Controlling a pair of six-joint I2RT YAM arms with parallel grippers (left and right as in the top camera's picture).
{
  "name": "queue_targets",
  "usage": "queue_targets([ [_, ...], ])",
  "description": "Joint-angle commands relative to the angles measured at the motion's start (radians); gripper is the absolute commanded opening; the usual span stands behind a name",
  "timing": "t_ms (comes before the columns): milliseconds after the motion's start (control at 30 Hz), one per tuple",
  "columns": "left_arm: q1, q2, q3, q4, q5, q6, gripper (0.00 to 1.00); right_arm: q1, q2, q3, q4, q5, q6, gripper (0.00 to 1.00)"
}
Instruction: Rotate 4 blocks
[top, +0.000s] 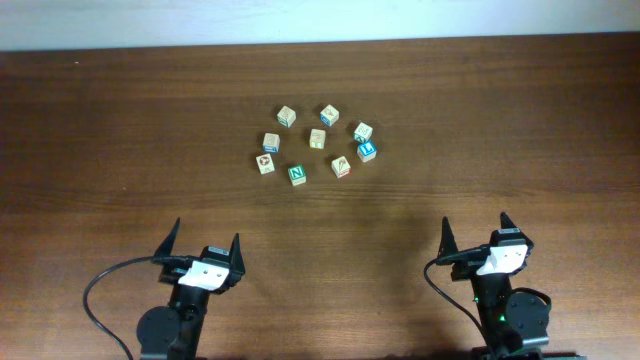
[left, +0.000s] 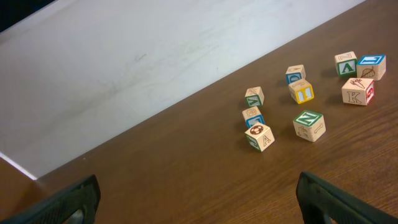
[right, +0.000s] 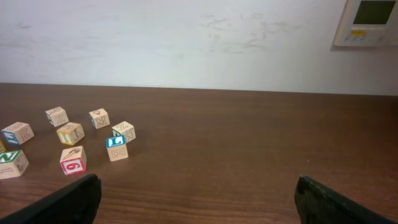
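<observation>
At the near edge, the jaws of the left arm (top: 205, 272) and right arm (top: 500, 260) are spread wide, grasping nothing. Well beyond them on the bench (top: 120, 150), the four blocks (top: 341, 166) are scattered among other cubes (top: 287, 116), the green N block (top: 296, 174) nearest.

Green "N" block (left: 309, 125) — blue "L" block (right: 117, 148)

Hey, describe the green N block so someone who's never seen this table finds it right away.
On the dark wooden table, a cluster of small alphabet cubes sits around the middle, ahead of both arms. The N block is on the cluster's edge nearest the robot. It alone shows a bold white N on its green top face.
</observation>
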Motion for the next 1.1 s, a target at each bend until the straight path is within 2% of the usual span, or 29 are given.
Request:
queue_targets([
  [0, -0.004, -0.01, -0.008, 0.002, 0.005, 0.013, 0.99, -0.006, -0.006, -0.006, -0.005, -0.002, 0.0, 0.98],
  [933, -0.004, -0.01, -0.008, -0.002, -0.022, 0.013, 0.99, -0.006, -0.004, -0.006, -0.005, -0.005, 0.006, 0.98],
  [1000, -0.004, -0.01, -0.007, 0.026, 0.1, 0.013, 0.99, -0.006, -0.004, -0.006, 0.004, -0.105, 0.032, 0.98],
  [1067, -0.004, -0.01, -0.007, 0.069, 0.189, 0.012, 0.99, -0.006, -0.004, 0.008, 0.004, -0.114, 0.068, 0.99],
])
